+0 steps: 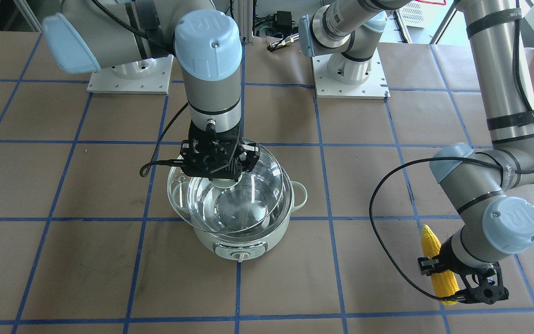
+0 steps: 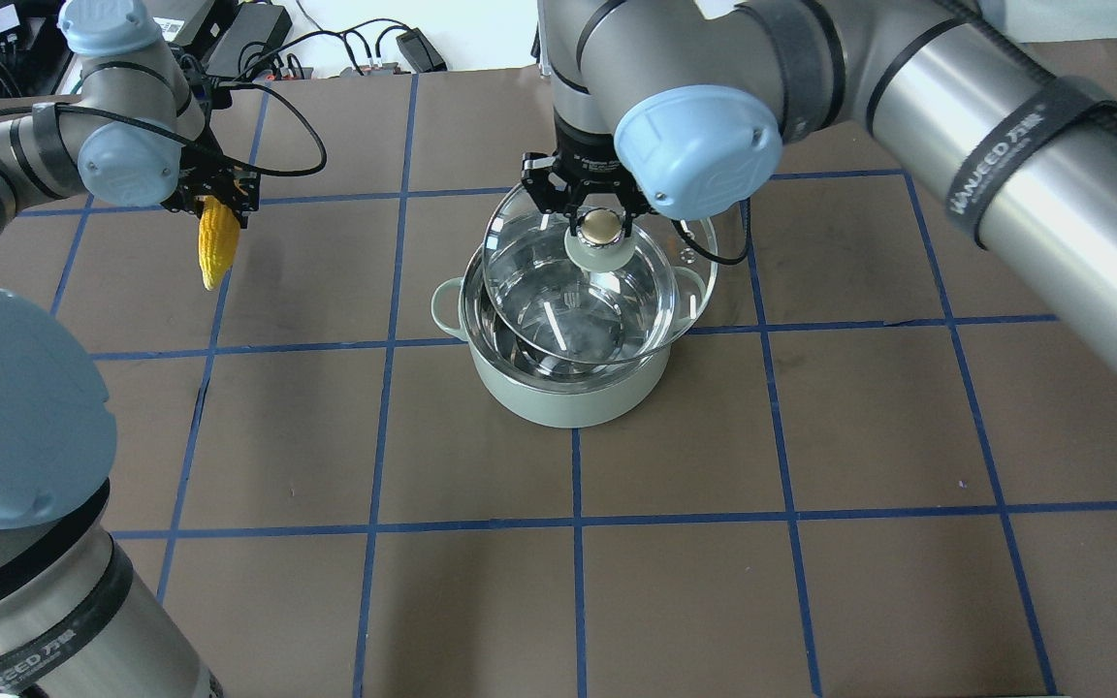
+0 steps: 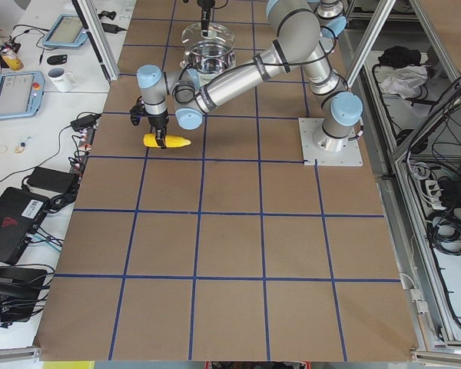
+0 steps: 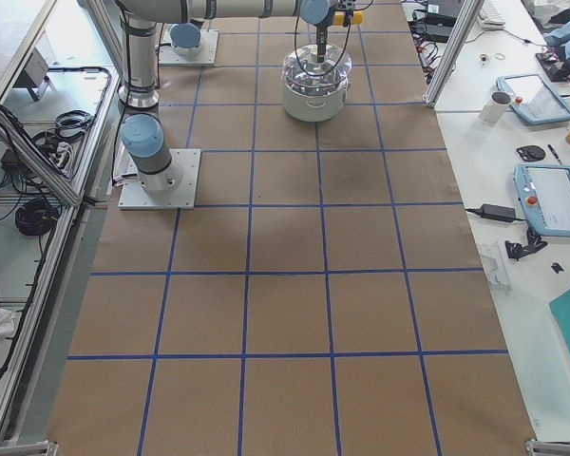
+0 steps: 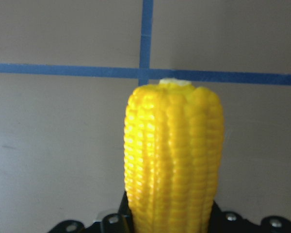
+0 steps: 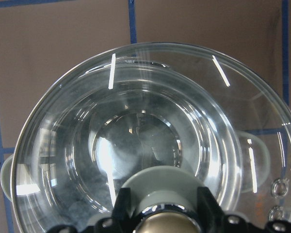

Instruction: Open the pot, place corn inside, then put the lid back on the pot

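The pale green pot [image 2: 568,393] stands mid-table, its steel inside empty. My right gripper [image 2: 601,225] is shut on the beige knob of the glass lid [image 2: 558,301] and holds the lid just above the pot, shifted a little far and to my right of the rim. The lid fills the right wrist view [image 6: 136,141]. My left gripper [image 2: 217,206] is shut on the yellow corn [image 2: 214,247] and holds it above the table, far to the left of the pot. The corn also shows in the left wrist view [image 5: 172,165] and the front view [image 1: 437,260].
The table is covered with brown paper [image 2: 811,417] marked with a blue tape grid. The two arm bases [image 1: 130,79] [image 1: 348,74] stand at the robot's side of the table. Side benches hold tablets [image 4: 551,195] and a mug [image 3: 61,77].
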Available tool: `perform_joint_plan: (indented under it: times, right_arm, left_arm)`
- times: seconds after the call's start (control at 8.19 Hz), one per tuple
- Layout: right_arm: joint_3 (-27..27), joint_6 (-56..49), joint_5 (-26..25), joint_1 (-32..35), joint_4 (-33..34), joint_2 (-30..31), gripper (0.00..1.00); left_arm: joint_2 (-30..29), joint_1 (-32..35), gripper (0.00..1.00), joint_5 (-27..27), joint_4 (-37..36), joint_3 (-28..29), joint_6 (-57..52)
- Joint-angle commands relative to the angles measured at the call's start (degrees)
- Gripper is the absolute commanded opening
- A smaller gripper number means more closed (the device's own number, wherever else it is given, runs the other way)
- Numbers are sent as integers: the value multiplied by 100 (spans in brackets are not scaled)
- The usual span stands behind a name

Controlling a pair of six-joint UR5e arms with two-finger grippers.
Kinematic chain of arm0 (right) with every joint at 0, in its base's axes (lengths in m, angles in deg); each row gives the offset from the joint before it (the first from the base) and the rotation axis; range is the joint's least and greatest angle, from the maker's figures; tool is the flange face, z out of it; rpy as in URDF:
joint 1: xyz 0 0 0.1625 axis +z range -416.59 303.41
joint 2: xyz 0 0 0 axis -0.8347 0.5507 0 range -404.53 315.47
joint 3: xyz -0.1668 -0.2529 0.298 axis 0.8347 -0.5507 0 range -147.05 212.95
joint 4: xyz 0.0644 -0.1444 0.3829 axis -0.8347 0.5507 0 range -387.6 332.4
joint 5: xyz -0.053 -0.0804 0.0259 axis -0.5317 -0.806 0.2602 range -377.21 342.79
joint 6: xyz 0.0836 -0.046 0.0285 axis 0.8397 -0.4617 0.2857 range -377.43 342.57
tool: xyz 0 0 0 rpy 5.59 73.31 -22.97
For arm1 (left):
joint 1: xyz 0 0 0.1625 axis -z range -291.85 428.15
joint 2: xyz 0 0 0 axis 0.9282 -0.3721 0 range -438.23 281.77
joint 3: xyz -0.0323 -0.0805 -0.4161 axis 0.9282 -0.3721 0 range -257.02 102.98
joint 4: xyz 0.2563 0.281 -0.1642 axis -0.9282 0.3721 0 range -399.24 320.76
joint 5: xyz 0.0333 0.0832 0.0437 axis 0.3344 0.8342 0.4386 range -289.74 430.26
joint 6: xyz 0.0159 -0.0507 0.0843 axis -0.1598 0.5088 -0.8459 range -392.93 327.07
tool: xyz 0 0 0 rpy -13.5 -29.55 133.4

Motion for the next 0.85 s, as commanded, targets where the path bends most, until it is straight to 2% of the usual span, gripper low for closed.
perform_joint_plan:
  times: [0.0,0.37,0.49,0.61,0.73]
  right_arm:
    - [-1,-517,188,-949,-678,641,38]
    - [95,-2182,278,-2111,-1592,1405,37]
    - [139,-2380,304,-2192,-1751,1442,36]
    - [270,-2417,304,-2193,-1787,1565,35]
    - [489,-2452,278,-2193,-1796,1705,35]
  left_arm:
    - [748,487,0,-55,648,-11,555]
    - [1215,1392,0,-126,826,-20,1329]
    - [1373,1856,0,-230,818,-38,1654]
    - [1436,2296,0,-623,818,-38,2354]
    - [1419,2683,0,-670,809,-81,2683]
